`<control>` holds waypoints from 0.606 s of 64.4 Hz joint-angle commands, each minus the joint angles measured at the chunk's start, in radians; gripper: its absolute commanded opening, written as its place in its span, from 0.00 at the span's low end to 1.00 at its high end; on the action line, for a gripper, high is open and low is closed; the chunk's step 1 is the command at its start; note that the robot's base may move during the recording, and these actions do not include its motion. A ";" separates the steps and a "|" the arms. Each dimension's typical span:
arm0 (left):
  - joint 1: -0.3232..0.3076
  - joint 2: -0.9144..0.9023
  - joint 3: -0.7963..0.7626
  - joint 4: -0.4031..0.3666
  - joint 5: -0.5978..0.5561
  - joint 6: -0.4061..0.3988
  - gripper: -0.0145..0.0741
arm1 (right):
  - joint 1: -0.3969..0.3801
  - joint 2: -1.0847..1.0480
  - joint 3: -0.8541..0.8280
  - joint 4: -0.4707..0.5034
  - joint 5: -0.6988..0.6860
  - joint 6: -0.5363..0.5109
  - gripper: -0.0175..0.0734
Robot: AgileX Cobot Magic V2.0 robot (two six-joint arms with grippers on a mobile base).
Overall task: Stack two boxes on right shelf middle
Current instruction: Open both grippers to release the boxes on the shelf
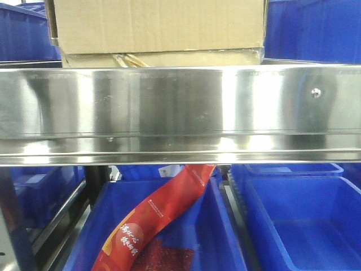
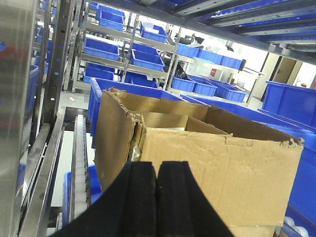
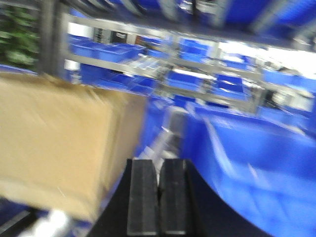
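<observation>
On the left, blue bins (image 1: 22, 31) crowd the upper level, and the left gripper (image 2: 157, 197) has its black pads pressed together with nothing between them, sitting just in front of the tall box (image 2: 197, 168), whose open top shows torn flaps and a ragged front corner. In the middle of the front view that tall box (image 1: 158, 25) rests on the thin flat box (image 1: 169, 58), a strip of glossy tape showing at its front, and both stand on the shelf (image 1: 180, 101) directly behind its wide mirror-like front rail, so the stack looks already made. The main risk, as I judge it, is a closed gripper nudging the upper box as it moves: the torn cardboard could catch a pad, and a push could slide the top box off the thin one or skew the pair toward the rail. Below the rail a red packet (image 1: 163, 217) hangs down into a blue bin (image 1: 152, 226). To the right, the right gripper (image 3: 158, 197) also has its pads together, empty, beside the box (image 3: 64, 148); that view is motion-blurred, so contact cannot be judged. Little room lies in the gap between the boxes and the neighbouring bin (image 3: 247, 163) on the right; the sides are tight.
</observation>
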 commanded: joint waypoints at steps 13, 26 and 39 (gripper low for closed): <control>0.003 -0.006 -0.001 -0.006 -0.020 0.002 0.04 | -0.127 -0.236 0.296 0.046 -0.021 -0.015 0.02; 0.003 -0.006 -0.001 -0.006 -0.020 0.002 0.04 | -0.118 -0.354 0.426 0.046 -0.090 -0.011 0.02; 0.003 -0.006 -0.001 -0.006 -0.020 0.002 0.04 | -0.058 -0.403 0.426 0.046 -0.034 -0.011 0.02</control>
